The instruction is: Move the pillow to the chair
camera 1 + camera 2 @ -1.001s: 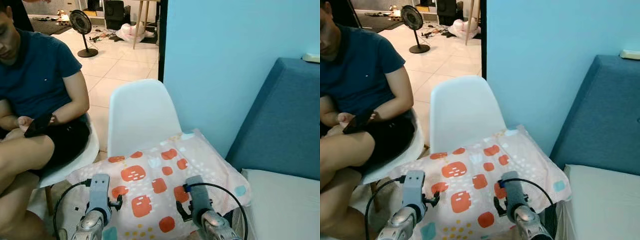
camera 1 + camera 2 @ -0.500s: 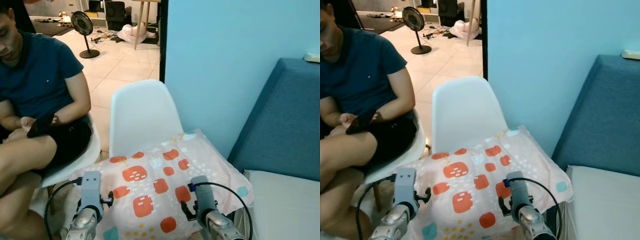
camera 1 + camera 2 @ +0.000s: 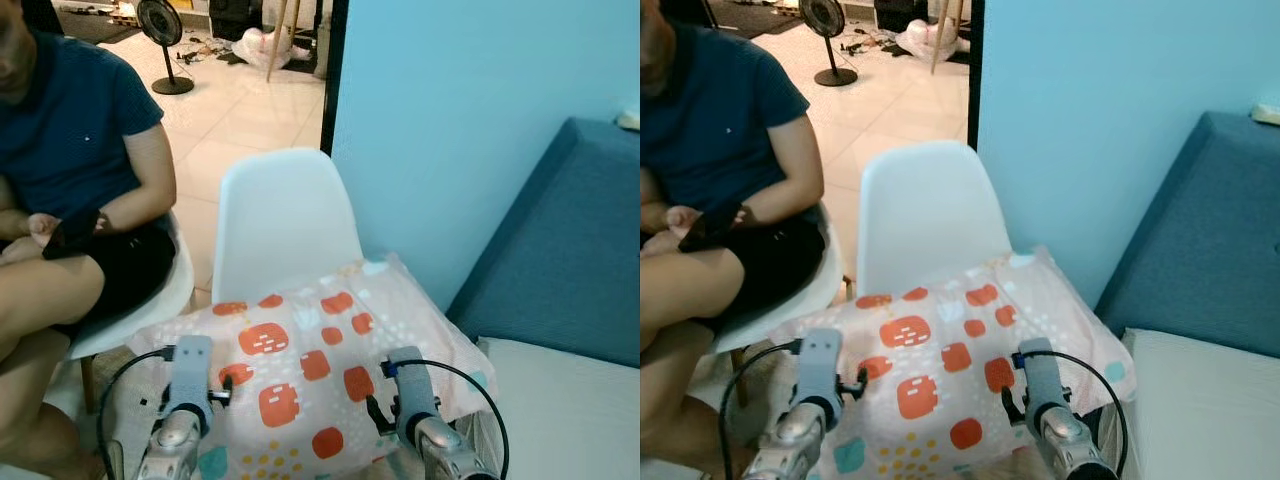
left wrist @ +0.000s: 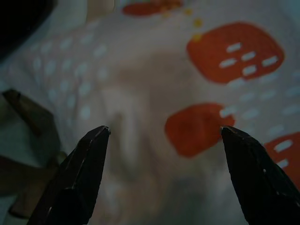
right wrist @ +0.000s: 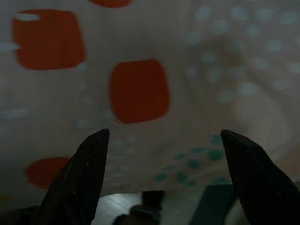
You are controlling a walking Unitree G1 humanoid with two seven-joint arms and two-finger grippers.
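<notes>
the pillow (image 3: 300, 370), pale pink with orange blocks and small teal and white dots, lies flat across the seat of the white chair (image 3: 280, 225), its far edge up against the chair's back and its right corner hanging past the seat toward the bed with the blue headboard (image 3: 560, 260). so i judge the carry done and the pillow delivered; the step in hand is letting go and backing off.

my left gripper (image 4: 164, 140) hangs over the pillow's near left part with its fingers spread wide, fabric showing between the tips and nothing pinched. my right gripper (image 5: 164, 145) is the same over the near right edge, wide apart, with the pillow's edge and a bit of dark floor below it.

next i'd draw both arms straight back without snagging the cover, and check that the overhanging corner doesn't tip the pillow off.

a person (image 3: 70, 180) sits on another white chair just to the left, looking at a phone, close enough that i should keep my left arm tucked in.
</notes>
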